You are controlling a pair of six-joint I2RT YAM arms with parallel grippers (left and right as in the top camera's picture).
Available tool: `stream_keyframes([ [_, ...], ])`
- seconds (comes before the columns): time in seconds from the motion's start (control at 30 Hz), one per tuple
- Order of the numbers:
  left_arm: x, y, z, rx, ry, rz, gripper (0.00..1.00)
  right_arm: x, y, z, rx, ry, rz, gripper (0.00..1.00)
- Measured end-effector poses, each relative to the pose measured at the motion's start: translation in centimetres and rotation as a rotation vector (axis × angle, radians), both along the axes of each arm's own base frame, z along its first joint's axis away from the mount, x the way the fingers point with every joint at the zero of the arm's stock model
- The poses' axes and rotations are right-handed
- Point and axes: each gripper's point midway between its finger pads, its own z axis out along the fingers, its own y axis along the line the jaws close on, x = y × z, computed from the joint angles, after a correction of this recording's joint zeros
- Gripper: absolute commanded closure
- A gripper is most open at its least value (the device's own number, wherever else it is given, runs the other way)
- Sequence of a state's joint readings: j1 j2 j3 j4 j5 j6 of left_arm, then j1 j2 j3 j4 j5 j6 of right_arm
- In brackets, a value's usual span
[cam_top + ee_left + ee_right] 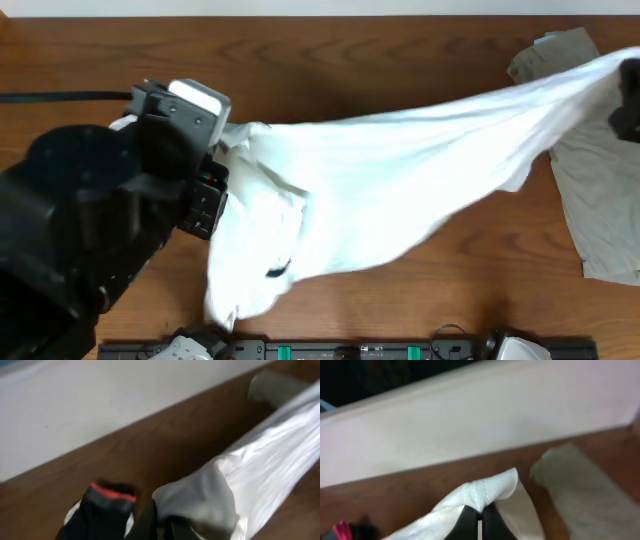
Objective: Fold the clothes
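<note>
The white T-shirt (400,170) hangs stretched above the table between both grippers, sagging low at the left, where a bit of dark print (278,268) shows. My left gripper (222,165) is shut on a bunched part of the shirt (210,500), as the left wrist view shows at my left gripper (162,521). My right gripper (480,512) pinches a stitched hem (487,491) and sits at the frame's right edge as the right gripper (627,108). A black garment (102,510) with a red-edged grey waistband lies under the left hand. The khaki-grey garment (595,195) lies flat at the right.
The left arm's bulky black body (80,220) covers the table's left side. A black rail (350,350) runs along the front edge. A pale wall (470,425) rises behind the brown table (350,60).
</note>
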State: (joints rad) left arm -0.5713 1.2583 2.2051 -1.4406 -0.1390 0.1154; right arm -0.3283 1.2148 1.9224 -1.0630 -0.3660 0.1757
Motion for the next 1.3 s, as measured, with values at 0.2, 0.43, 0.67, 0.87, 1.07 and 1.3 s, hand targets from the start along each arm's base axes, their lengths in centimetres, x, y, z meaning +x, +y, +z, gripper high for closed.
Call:
stream_keyframes([
  [0.2, -0.2, -0.1, 0.6, 0.008, -0.025, -0.028, 0.95, -2.6, -0.2, 4.3, -0.016, -0.119, -0.072, 0.99],
  [0.43, -2.4, -0.2, 2.2, -0.029, -0.05, -0.104, 0.94, -4.6, -0.8, 4.3, -0.02, -0.092, -0.144, 0.99],
  [0.67, -4.7, 0.9, 3.8, -0.085, -0.077, -0.107, 0.94, -6.0, -1.0, 3.1, 0.003, -0.042, -0.186, 0.99],
  [0.87, -4.2, 0.8, 3.7, -0.092, -0.064, -0.087, 0.93, -7.7, -1.1, 1.9, 0.012, 0.011, -0.232, 0.99],
  [1.07, -0.1, -0.3, 1.8, -0.021, 0.006, -0.005, 0.93, -5.8, -2.1, -0.3, 0.033, 0.113, -0.249, 0.99],
  [1.3, 10.0, -1.0, -2.6, 0.087, 0.108, 0.164, 0.93, 1.2, -4.4, -5.9, 0.077, 0.316, -0.246, 0.99],
])
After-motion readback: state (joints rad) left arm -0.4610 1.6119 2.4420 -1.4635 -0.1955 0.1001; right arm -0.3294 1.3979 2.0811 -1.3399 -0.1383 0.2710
